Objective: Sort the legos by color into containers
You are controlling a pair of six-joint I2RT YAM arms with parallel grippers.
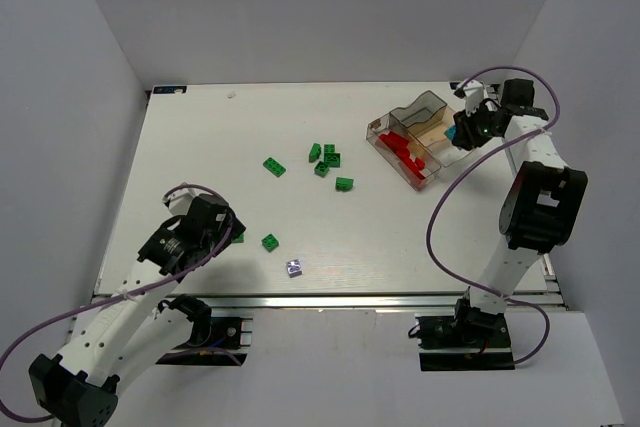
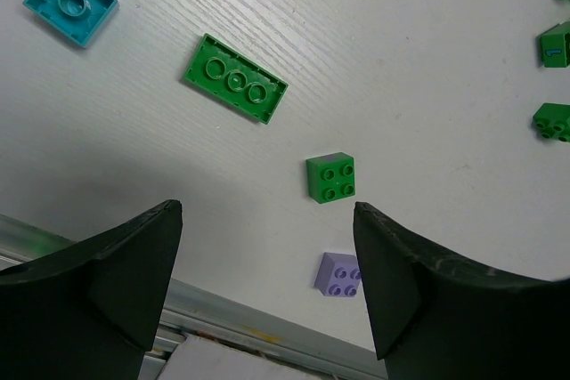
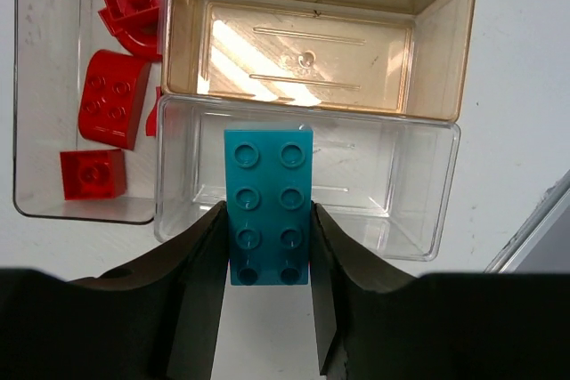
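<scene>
My right gripper point(image 3: 267, 246) is shut on a cyan-blue eight-stud lego point(image 3: 268, 205), held over the near edge of a clear compartment point(image 3: 392, 184) of the containers tray point(image 1: 430, 99). Several red legos point(image 3: 111, 109) lie in the tray's left compartment. My left gripper point(image 2: 267, 211) hangs open with nothing in it above the table's near left part. Below it lie a small green lego point(image 2: 330, 177), a pale purple lego point(image 2: 338, 273), a flipped green lego point(image 2: 235, 78) and a flipped cyan lego point(image 2: 69, 0). More green legos point(image 1: 325, 157) are scattered mid-table.
A tan-bottomed compartment point(image 3: 312, 51) sits beyond the clear one with nothing in it. The table's metal front rail point(image 2: 223, 318) runs right beneath my left fingers. White walls close in the table on three sides.
</scene>
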